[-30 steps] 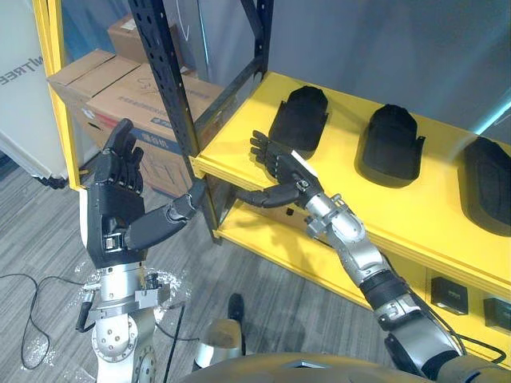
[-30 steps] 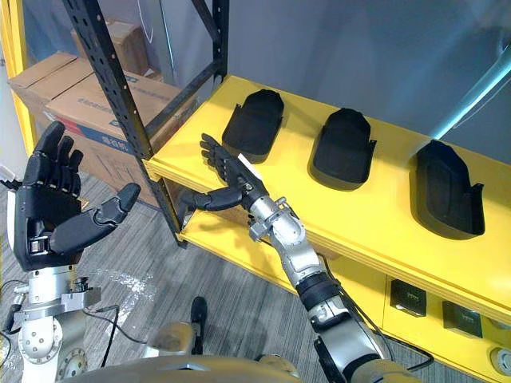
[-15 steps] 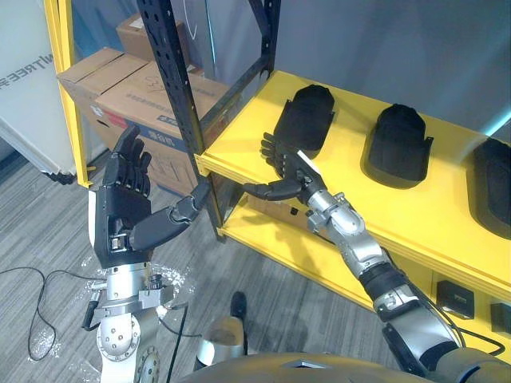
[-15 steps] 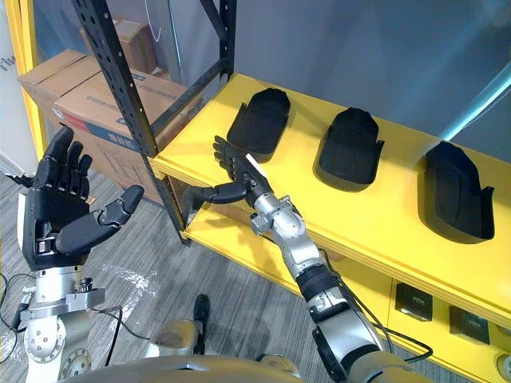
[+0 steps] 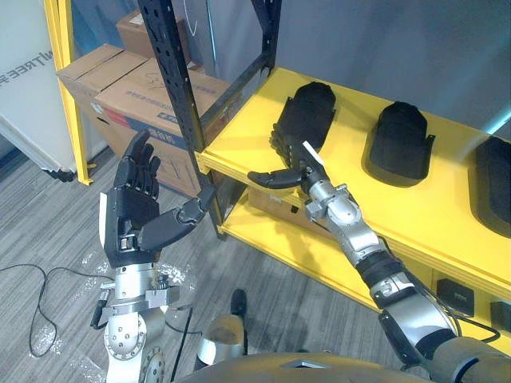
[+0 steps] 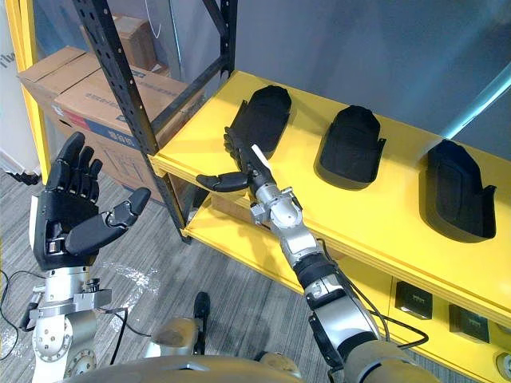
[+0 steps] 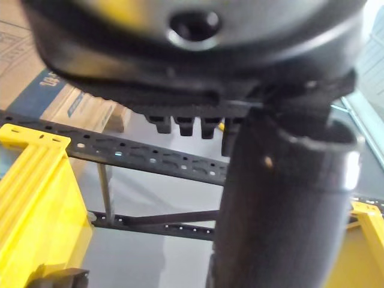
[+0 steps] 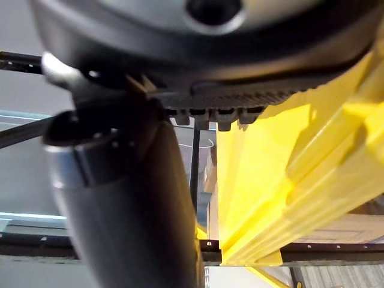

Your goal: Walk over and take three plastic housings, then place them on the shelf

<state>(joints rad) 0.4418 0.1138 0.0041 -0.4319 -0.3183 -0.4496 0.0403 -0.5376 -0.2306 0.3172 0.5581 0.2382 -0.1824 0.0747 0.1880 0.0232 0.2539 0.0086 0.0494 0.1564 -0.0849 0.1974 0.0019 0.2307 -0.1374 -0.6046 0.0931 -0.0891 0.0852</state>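
Three black plastic housings lie in a row on the yellow shelf (image 5: 239, 144): a left one (image 5: 303, 116), a middle one (image 5: 403, 144) and a right one (image 5: 495, 183) cut by the view's edge. My right hand (image 5: 291, 163) is open, its straight fingers at the near end of the left housing and its thumb stuck out over the shelf's front edge. Off to the left of the shelf, my left hand (image 5: 136, 211) is raised with its palm open and holds nothing.
A black perforated upright (image 5: 180, 96) stands at the shelf's left corner, between my two hands. Cardboard boxes (image 5: 120, 88) sit behind a yellow frame (image 5: 68, 88). A lower yellow shelf (image 5: 279, 247) runs underneath, with small black boxes (image 5: 457, 297) at its right.
My right hand, already over the shelf by the left housing, has moved a little to the right and turned. The left hand stays open and raised. The camera has shifted a little.
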